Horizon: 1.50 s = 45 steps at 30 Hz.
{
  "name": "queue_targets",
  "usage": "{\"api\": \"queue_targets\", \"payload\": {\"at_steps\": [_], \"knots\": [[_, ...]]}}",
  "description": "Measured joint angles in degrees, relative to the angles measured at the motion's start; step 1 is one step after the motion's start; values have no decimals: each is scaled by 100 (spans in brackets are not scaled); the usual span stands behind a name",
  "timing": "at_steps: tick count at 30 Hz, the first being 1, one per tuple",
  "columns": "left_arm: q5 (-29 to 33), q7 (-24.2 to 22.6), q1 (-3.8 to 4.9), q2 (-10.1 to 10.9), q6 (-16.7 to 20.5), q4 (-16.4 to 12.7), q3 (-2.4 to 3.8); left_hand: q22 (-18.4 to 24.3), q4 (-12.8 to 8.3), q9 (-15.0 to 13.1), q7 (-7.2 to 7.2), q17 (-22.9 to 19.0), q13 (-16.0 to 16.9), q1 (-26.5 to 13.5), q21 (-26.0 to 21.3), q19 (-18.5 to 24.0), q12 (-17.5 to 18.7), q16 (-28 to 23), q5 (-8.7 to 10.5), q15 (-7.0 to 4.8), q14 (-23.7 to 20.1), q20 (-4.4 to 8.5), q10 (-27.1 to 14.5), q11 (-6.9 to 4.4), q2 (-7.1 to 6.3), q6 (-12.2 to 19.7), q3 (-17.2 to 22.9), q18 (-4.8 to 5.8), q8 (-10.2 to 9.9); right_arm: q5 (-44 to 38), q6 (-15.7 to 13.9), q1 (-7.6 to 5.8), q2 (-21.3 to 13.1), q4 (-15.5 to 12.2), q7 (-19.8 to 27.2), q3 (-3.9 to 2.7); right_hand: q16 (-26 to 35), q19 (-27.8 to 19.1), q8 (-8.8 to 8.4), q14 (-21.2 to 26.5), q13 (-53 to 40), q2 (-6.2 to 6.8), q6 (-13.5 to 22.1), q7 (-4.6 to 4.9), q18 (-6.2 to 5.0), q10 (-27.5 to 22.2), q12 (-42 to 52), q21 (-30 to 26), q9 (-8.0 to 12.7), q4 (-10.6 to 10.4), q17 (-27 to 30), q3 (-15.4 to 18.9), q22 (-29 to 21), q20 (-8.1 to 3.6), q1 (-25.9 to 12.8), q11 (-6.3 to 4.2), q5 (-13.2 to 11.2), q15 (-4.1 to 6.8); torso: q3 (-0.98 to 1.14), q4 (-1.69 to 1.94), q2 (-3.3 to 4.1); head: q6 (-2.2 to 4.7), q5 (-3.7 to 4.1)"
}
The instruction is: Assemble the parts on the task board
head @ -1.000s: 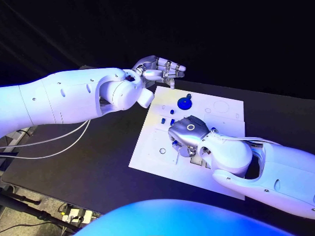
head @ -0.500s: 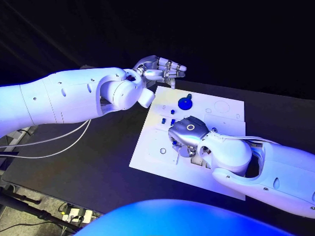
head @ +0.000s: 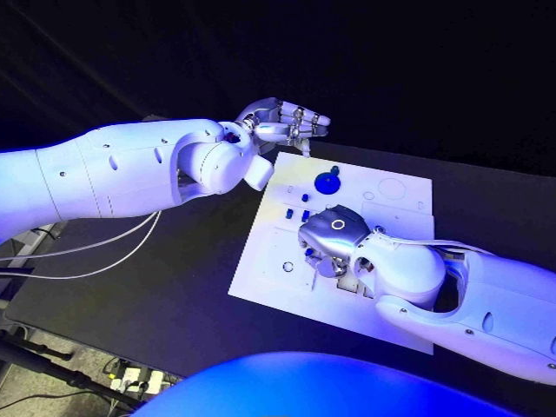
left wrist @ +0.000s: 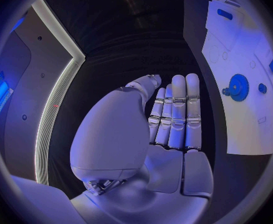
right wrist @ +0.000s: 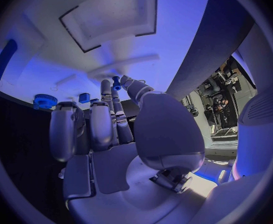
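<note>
Right hand (head: 332, 239) sits over the middle of the board (head: 266, 278), palm down, arm coming in across the board's near right corner. In the right wrist view its fingers (right wrist: 102, 124) are held close together and the thumb and one fingertip pinch a small blue peg (right wrist: 116, 82) above the white plate. Two more blue bits lie beside the fingers there: a toothed gear (right wrist: 44, 101) and a small block (right wrist: 83, 97). A long blue slot piece (right wrist: 3, 59) sits further off on the board, near a rectangular recess (right wrist: 108, 15).

Further back on the board: the blue gear and a small blue round part (head: 334, 170) just behind it, toward the far edge. A few small blue pieces (head: 304, 198) lie between gear and right hand.

Left hand (head: 282, 122) hovers past the board's far left corner, off the plate, above the desk (head: 128, 295). Its fingers (left wrist: 177, 109) are straight and pressed side by side, thumb alongside, holding nothing.
</note>
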State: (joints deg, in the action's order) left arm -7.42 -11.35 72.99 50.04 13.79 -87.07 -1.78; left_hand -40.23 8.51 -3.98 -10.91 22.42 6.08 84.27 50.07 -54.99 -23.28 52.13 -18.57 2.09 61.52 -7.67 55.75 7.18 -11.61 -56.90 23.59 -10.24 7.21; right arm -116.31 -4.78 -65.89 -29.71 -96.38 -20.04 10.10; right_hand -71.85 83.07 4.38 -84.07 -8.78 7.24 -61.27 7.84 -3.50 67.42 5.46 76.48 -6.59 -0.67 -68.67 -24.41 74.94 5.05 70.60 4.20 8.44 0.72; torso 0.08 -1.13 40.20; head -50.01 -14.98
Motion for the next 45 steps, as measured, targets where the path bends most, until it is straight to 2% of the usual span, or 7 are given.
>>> {"api": "queue_targets", "payload": {"at_steps": [9, 17, 22, 25, 32, 37, 45], "knots": [[0, 7, 1, 0, 0, 1, 0, 6, 0, 0, -12, 0, -4, 0, 0, 0, 0, 0, 0, 17, -18, 0, 0, 0, 0, 12, 0, 0, 0, 7, -181, 0, -58, -17, 41, 0, 359, -193, -64, 14, 139, 149, 770, -311, -1, -660, -52, -548, 193, -114, 426, 570, -1, 109, -50, 108, -122, -62, 1, -3, -1, 0, 6], [0, 13, 2, 2, -1, 6, -1, 6, 0, 0, -22, 0, -5, 0, 0, 0, 0, 0, 0, 18, -18, 0, 0, 0, 0, 22, 0, 1, 0, 13, -353, -7, -296, -242, 71, -3, 391, -193, -19, 14, 139, 120, 657, -314, -1, -699, 152, -582, 175, -237, 488, 887, -1, 109, 2, 87, -108, -61, 4, -4, -1, 0, 45], [0, 18, 2, 4, -3, 11, -1, 5, 0, 0, -22, 1, -5, 0, 0, 0, 0, 0, 0, 18, -18, 0, 0, 0, 0, 22, 0, 1, 0, 173, -593, -100, -714, -537, 151, -29, 399, -205, 92, 15, 109, 23, 388, -136, 0, -522, 407, -617, 127, -315, 530, 966, -1, 98, 99, 8, 43, -61, 8, -8, -4, 0, 131], [0, 20, 2, 8, -5, 14, -1, 5, 0, 0, -22, 1, -4, 0, 0, 0, 0, 0, 0, 18, -18, 0, 0, 0, 0, 22, 0, 1, 0, 494, -834, -209, -1104, -732, 298, -70, 483, -235, 161, -7, 73, -113, 184, -45, 0, -294, 574, -699, 97, -272, 613, 901, -2, 68, 235, -15, 77, -39, 7, -14, -10, 0, 207], [0, 24, -1, 28, -14, 28, -13, 5, 0, 0, -21, 1, -4, 0, 0, 0, 0, 0, 0, 18, -18, 0, 0, 0, 0, 22, 0, 1, 0, 1786, -1286, -357, -2046, -972, 793, -153, 444, -202, 203, 14, 58, -87, 20, -12, 0, -55, 691, -674, 78, -203, 568, 755, -2, 35, 394, -40, 167, -17, 13, -51, -46, 65, 439], [-1, 25, -1, 33, -27, 40, -26, 5, 0, 0, -21, 1, -4, 0, -26, 0, 0, 0, 0, 18, -18, 0, 0, 0, 0, 22, 0, 1, 0, 2376, -1313, -378, -2403, -942, 988, -169, 311, -168, 81, -5, 183, 72, 150, 110, 0, -405, 449, -597, 131, -229, 445, 781, -2, 69, 307, 79, 202, -42, 29, -83, -75, 182, 643], [-3, 24, -4, 32, -53, 54, -59, 5, 0, 0, -21, 1, -3, 0, -27, 0, 0, 0, 0, 18, -18, 0, 0, 0, 0, 21, 0, 1, 0, 2706, -1181, -360, -2515, -663, 1153, -176, 242, -148, 3, 14, 259, 125, 237, 38, 0, -574, 376, -541, 154, -219, 382, 900, -3, 89, 302, 68, 201, -62, 51, -133, -121, 338, 919]]}}
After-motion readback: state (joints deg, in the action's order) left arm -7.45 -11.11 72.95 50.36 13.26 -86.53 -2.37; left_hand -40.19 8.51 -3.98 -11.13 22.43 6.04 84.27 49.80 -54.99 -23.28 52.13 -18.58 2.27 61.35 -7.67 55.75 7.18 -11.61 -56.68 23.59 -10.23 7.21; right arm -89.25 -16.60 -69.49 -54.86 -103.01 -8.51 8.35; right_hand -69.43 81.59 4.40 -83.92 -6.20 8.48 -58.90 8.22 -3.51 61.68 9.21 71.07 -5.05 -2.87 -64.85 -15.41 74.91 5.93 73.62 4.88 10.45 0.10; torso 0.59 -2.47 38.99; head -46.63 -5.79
